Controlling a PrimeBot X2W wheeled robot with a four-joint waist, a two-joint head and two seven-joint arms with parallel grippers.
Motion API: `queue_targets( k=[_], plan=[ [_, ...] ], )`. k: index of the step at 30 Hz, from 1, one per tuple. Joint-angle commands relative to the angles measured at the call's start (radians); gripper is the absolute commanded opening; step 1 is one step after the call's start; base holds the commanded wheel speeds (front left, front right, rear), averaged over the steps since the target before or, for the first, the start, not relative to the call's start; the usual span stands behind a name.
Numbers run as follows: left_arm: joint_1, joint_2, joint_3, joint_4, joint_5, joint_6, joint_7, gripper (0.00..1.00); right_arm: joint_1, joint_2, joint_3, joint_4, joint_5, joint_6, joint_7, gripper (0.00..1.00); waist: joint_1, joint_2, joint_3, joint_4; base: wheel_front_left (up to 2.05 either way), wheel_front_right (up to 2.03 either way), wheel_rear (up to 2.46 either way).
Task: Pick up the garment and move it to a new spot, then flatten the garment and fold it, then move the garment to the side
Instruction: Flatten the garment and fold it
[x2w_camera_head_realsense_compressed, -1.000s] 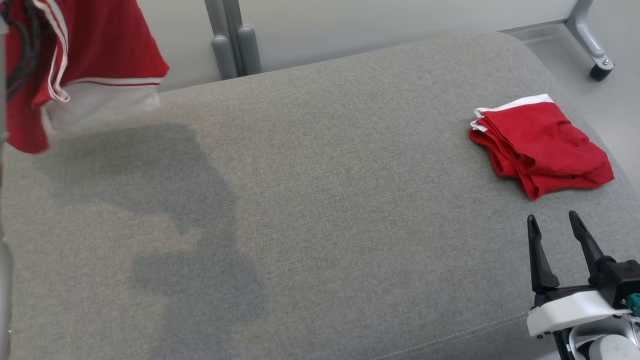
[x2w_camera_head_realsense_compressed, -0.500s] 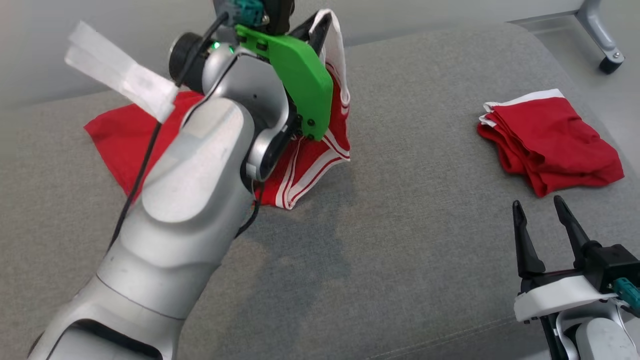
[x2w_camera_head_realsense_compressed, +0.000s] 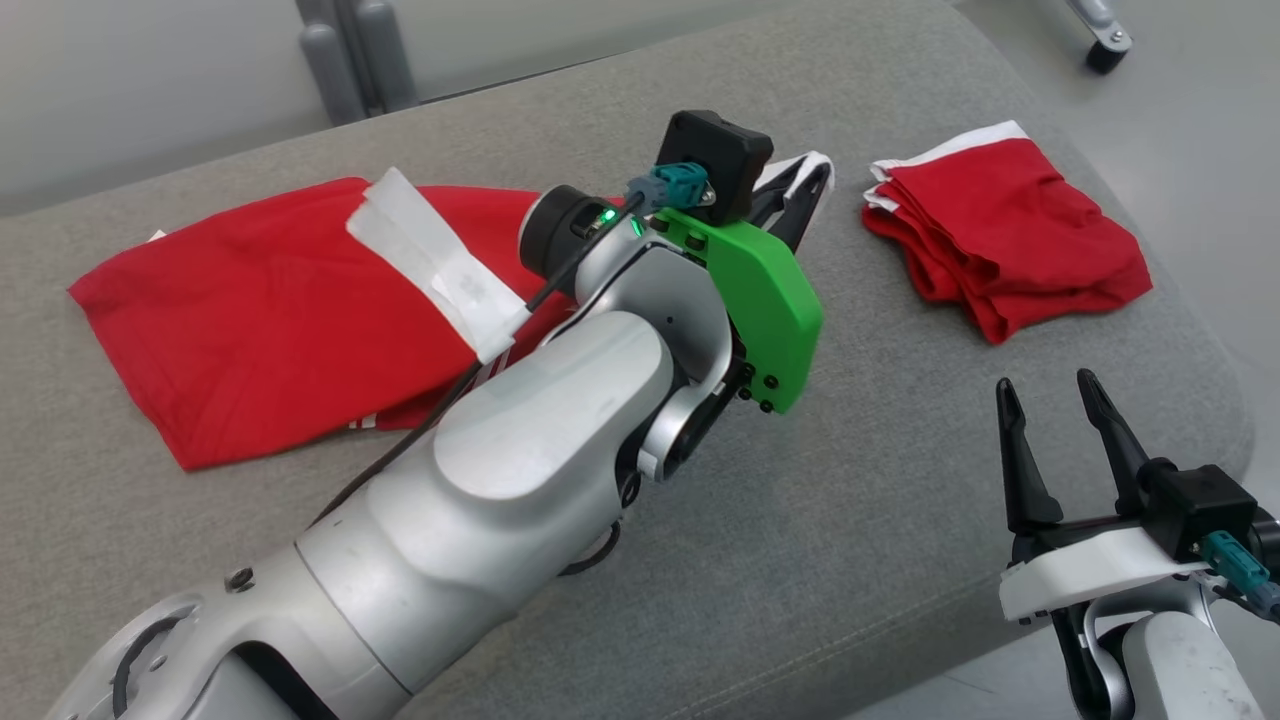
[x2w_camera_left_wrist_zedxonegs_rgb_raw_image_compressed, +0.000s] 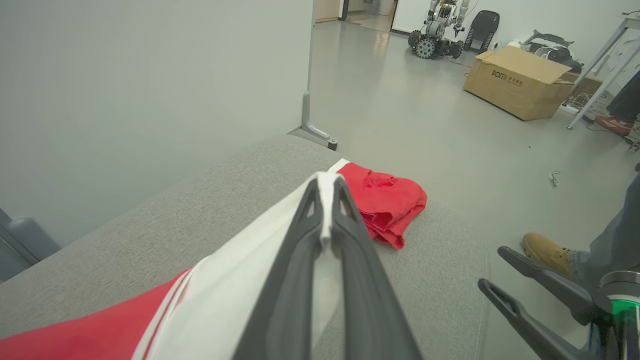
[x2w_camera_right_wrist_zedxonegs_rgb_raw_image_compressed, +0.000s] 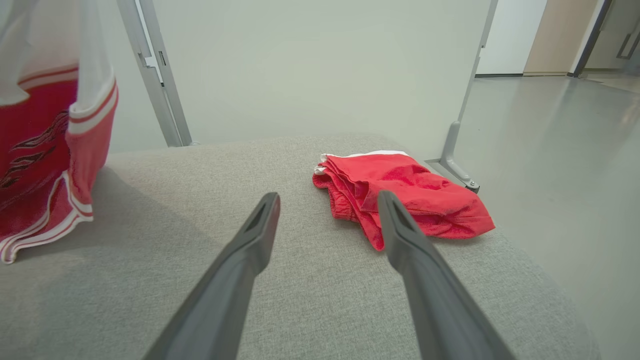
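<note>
At the front right corner of the grey cushion (x2w_camera_head_realsense_compressed: 860, 520), the right gripper (x2w_camera_head_realsense_compressed: 1044, 382) is held with its fingers spread and nothing between them. Farther in, the red garment (x2w_camera_head_realsense_compressed: 250, 300) is laid over the left half of the surface. One end is held up off it, its white hem pinched between the closed fingers of the left gripper (x2w_camera_left_wrist_zedxonegs_rgb_raw_image_compressed: 326, 180). Toward the far right corner, a folded red cloth (x2w_camera_head_realsense_compressed: 1000, 240) is seen.
</note>
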Motion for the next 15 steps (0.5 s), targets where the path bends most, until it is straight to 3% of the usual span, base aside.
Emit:
queue_targets(
  k=[1,7,8,9,10,15],
  plan=[
    [-0.019,0.003,-0.027,-0.003,-0.031,0.016,-0.019,0.0,-0.018,0.007,0.001,0.003,0.006,-0.002,-0.003,1.0,0.0,-0.0001,0.029,-0.05,0.0,0.0,0.0],
    [-0.067,0.004,-0.18,0.007,-0.097,0.043,-0.081,0.0,-0.019,0.022,0.022,0.018,0.012,-0.002,-0.003,1.0,0.0,-0.0001,0.039,-0.098,0.0,0.0,0.0],
    [-0.061,0.004,-0.196,0.011,-0.101,0.041,-0.09,0.2,-0.021,0.023,0.022,0.02,0.012,-0.002,-0.003,1.0,0.0,-0.0001,0.04,-0.104,0.0,0.0,0.0],
    [-0.05,0.004,-0.206,0.017,-0.111,0.042,-0.095,0.48,-0.023,0.025,0.022,0.022,0.012,-0.002,-0.003,1.0,0.0,-0.0001,0.039,-0.108,0.0,0.0,0.0],
    [-0.042,0.004,-0.215,0.019,-0.114,0.036,-0.097,1.0,-0.023,0.027,0.021,0.023,0.013,-0.002,-0.003,1.0,0.0,-0.0001,0.039,-0.111,0.0,0.0,0.0],
    [0.017,0.003,-0.233,0.002,-0.11,-0.02,-0.049,1.0,-0.007,0.033,0.008,0.026,0.012,-0.002,-0.003,1.0,0.0,-0.0001,0.035,-0.105,0.0,0.0,0.0]
  ],
)
